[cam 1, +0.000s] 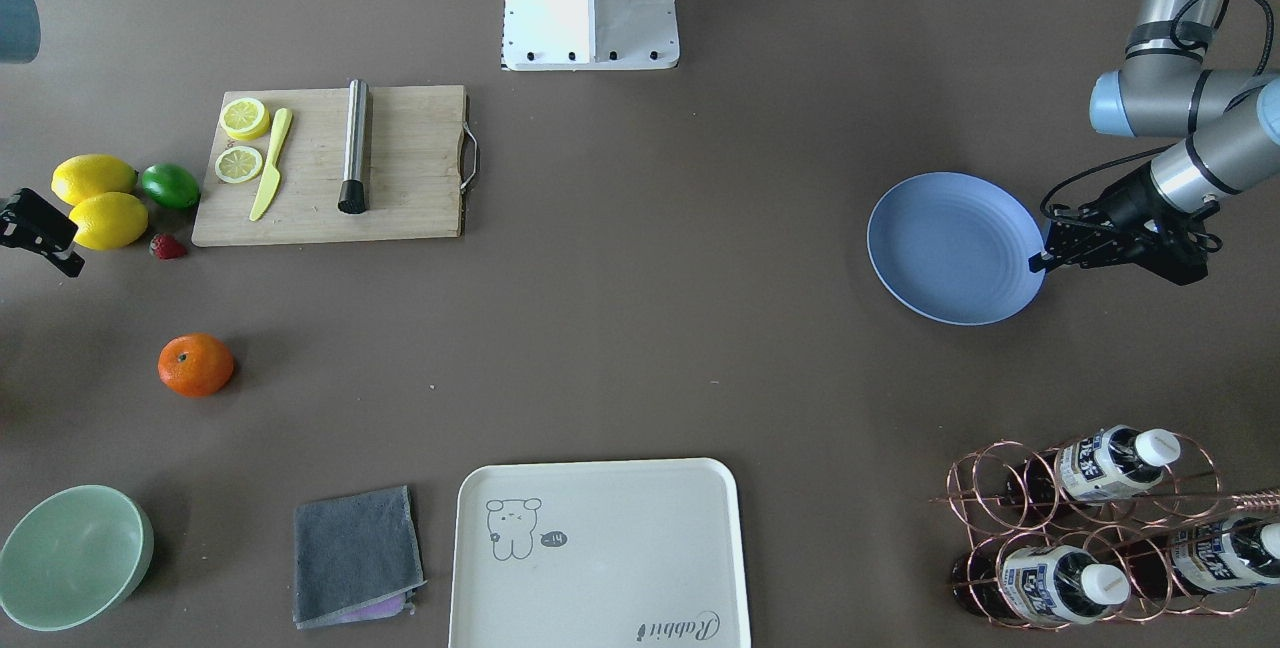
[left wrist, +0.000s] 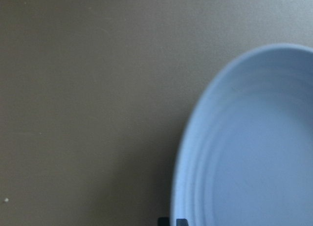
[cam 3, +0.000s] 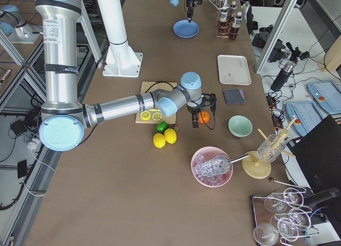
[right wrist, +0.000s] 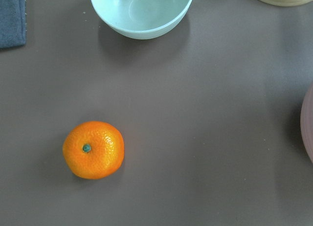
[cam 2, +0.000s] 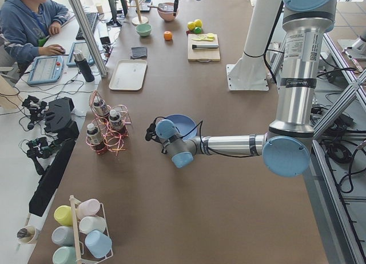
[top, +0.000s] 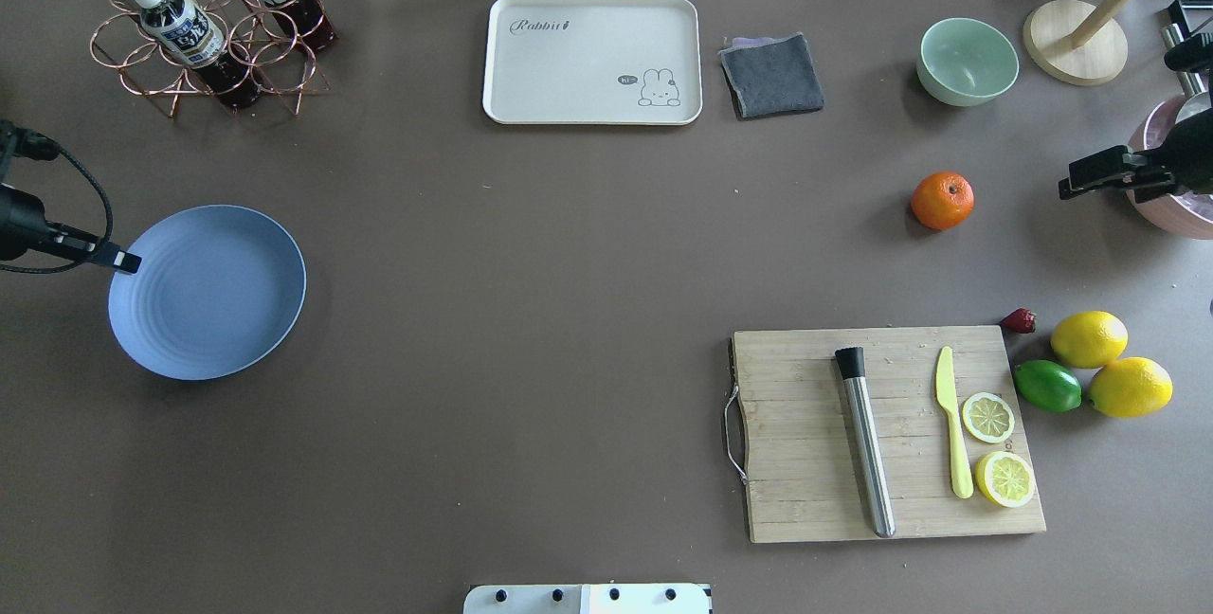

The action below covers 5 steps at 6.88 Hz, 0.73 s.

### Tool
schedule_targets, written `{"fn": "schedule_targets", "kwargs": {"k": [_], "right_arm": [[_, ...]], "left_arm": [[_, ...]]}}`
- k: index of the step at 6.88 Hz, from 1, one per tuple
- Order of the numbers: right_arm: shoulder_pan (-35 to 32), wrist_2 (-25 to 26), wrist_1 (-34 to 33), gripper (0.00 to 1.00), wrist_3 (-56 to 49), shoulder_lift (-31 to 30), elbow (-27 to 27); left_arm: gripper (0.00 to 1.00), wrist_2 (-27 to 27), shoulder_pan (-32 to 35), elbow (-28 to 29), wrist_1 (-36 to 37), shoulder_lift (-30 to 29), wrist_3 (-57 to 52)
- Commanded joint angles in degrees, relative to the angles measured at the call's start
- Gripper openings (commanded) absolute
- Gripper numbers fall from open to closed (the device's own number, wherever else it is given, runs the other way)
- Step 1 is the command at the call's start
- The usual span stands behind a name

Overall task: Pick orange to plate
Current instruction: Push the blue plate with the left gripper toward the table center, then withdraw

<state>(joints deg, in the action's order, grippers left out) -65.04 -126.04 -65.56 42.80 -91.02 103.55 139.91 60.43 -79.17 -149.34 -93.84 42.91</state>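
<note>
- The orange sits bare on the table at the right of the overhead view, stem dimple facing up. It is round, so no grip direction is favoured.
- The right gripper hangs near it, just to the picture's right of the fruit and apart from it. Its jaws are spread and empty.
- In the right wrist view the orange lies in the lower left of the frame, not centred. The gripper probably has to shift that way before it comes down.
- The right arm is much the nearer one. The left gripper is at the far left of the overhead view, over the plate's rim, its fingers drawn together with the rim between them.
- The plate is empty and well apart from the orange, across the table.
- The green bowl just above the orange in the overhead view is empty, as is the cream tray.
- The pink bowl holds clear ice cubes and a scoop.
</note>
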Motion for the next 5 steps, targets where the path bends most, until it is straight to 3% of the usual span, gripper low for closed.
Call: {"fn": "schedule_targets", "kwargs": {"k": [1,2,4,5], "right_arm": [[0.00,0.00,0.00,1.00,0.00,-0.04,0.07],[0.00,-0.09,0.00,1.00,0.00,0.05,-0.02],[0.00,-0.09,0.00,1.00,0.09,-0.04,-0.28],[0.00,-0.09,0.00,1.00,0.00,-0.04,-0.37]], "left_arm": [[0.00,1.60,0.40,-6.40,0.01,-5.26,21.21],[0.00,-1.37,-1.87,-8.18,0.27,-9.13,28.39],[0.00,-14.69,-14.75,-8.55,1.41,-15.98,39.21],[0.00,-20.93,-19.86,-8.46,6.98,-20.20,39.79]]}}
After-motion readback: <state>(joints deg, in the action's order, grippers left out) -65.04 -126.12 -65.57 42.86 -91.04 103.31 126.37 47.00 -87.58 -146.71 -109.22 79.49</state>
